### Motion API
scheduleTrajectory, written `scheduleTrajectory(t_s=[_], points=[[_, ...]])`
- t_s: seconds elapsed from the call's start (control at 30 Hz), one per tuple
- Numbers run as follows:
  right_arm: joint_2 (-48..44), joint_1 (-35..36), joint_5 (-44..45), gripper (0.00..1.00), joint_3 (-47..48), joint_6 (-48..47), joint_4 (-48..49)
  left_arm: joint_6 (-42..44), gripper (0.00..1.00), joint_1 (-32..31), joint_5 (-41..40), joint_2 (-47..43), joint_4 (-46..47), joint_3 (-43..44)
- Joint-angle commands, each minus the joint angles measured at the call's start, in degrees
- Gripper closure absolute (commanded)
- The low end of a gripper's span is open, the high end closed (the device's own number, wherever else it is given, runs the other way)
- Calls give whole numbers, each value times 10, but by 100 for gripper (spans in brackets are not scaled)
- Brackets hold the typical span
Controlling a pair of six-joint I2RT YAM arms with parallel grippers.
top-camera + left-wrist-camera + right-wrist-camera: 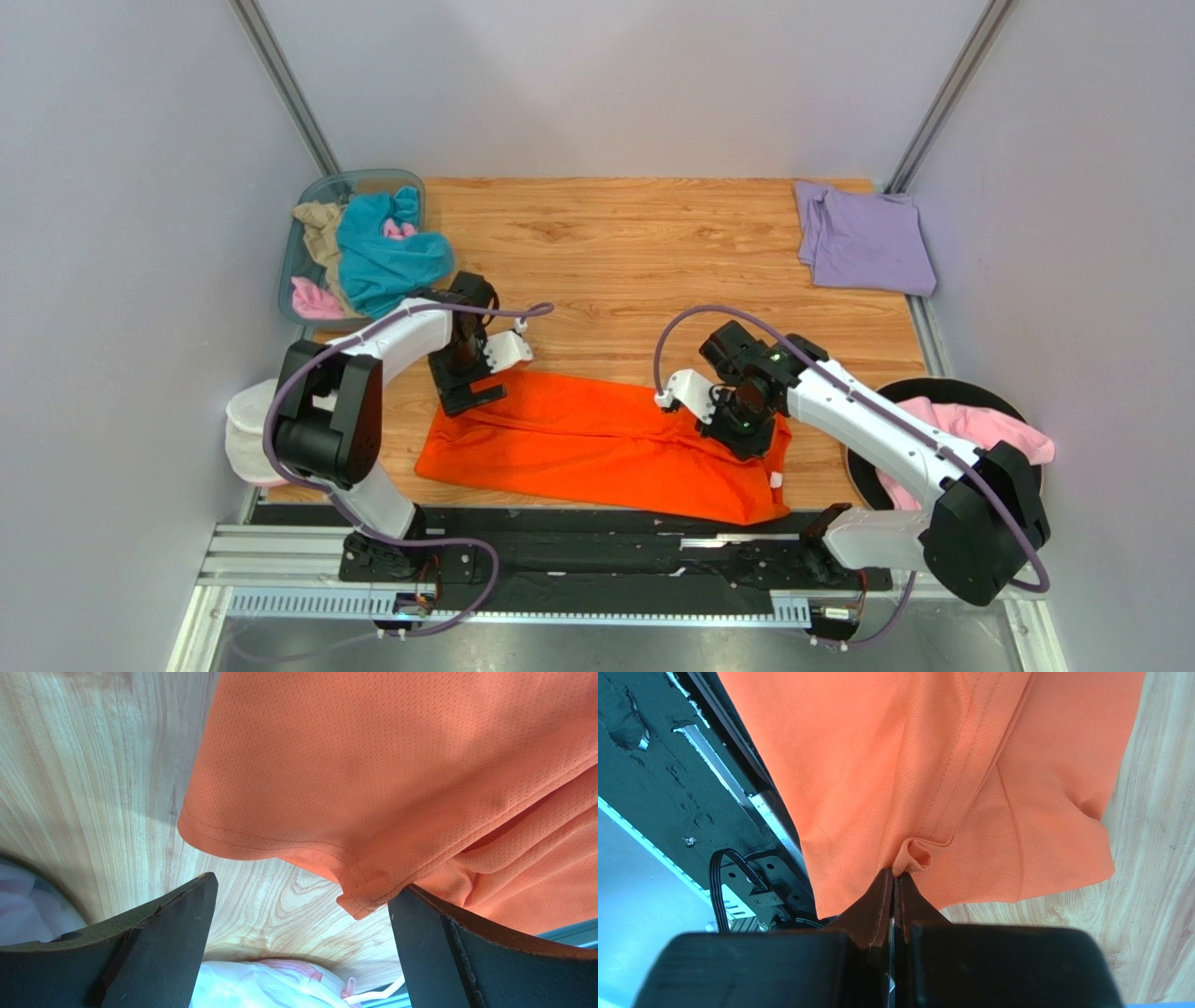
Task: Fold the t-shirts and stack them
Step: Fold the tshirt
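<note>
An orange t-shirt (589,445) lies stretched left to right along the table's near edge. My left gripper (473,395) hovers open over its upper left corner; in the left wrist view the hemmed corner (361,894) sits just inside the right finger (449,945) of the open gripper (303,889). My right gripper (739,420) is shut on a small pinched fold of the orange shirt (913,763) near its right end, the fold bunching at the gripper's tips (896,876). A lavender t-shirt (863,238) lies folded at the far right.
A clear bin (312,196) at the far left holds teal, tan and pink shirts. A pink shirt (982,423) rests on a black round tray (912,396) at the right. A white mesh pouch (253,420) hangs off the left edge. The black rail (589,539) borders the near side.
</note>
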Motion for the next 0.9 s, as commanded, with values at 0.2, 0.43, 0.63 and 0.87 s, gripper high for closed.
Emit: scheduleTrajectory(t_s=[0.2,0.43,0.63,0.87], points=[[-13,41,13,100,8,-1,-33,-12,1,0,-7,5,-17,27],[-10,63,22,100,12,11,-41,-12,1,0,-7,13,-13,23],[13,77,24,80,12,15,-43,-8,1,0,-9,12,-11,23],[21,98,30,57,13,15,-44,-2,1,0,-19,14,-4,22]])
